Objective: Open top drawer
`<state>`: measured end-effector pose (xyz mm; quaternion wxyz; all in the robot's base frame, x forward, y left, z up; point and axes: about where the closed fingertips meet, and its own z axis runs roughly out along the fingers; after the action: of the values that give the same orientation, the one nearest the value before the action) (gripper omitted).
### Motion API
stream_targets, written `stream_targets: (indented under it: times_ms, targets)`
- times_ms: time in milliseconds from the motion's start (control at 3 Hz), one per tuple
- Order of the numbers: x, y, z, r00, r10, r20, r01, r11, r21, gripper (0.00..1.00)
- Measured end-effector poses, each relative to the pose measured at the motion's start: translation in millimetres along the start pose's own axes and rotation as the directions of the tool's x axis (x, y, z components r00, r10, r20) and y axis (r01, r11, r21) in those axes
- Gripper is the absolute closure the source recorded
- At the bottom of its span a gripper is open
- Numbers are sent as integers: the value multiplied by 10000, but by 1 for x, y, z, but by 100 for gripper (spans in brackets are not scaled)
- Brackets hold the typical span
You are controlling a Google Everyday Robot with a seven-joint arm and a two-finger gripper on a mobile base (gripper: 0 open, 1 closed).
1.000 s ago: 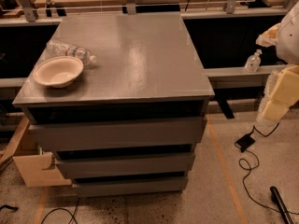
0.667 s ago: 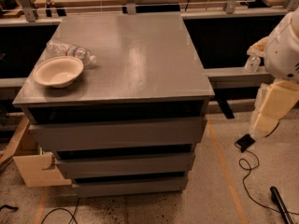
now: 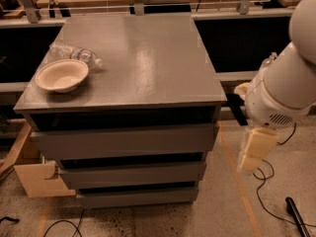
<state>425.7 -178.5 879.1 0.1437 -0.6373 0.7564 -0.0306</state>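
The top drawer [image 3: 123, 141] is the widest grey flat front of the cabinet, just under the grey top [image 3: 143, 58], with a dark gap above it. It sits pushed in. Two narrower drawer fronts [image 3: 132, 174] lie below it. My arm's white body [image 3: 284, 93] is at the right of the cabinet. My gripper [image 3: 255, 151], a cream-coloured part, hangs below the arm, to the right of the top drawer's right end and apart from it.
A cream bowl [image 3: 61, 75] and a lying clear plastic bottle [image 3: 74, 53] are on the cabinet top at the left. A cardboard box [image 3: 37, 179] stands on the floor at the left. Black cables [image 3: 276, 206] run over the floor at the right.
My arm has moved left and further into view, bringing the gripper closer to the cabinet's right side. The drawers, bowl and bottle have not moved.
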Motion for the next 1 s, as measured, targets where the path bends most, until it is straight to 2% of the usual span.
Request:
stream_targets:
  times_ms: [333, 667, 1000]
  targets:
    - [-17, 10, 40, 9984, 0, 569, 15, 9996, -267, 0]
    - [-17, 10, 40, 9984, 0, 569, 15, 9996, -266, 0]
    - [-13, 12, 67, 9973, 66, 727, -36, 9992, -410, 0]
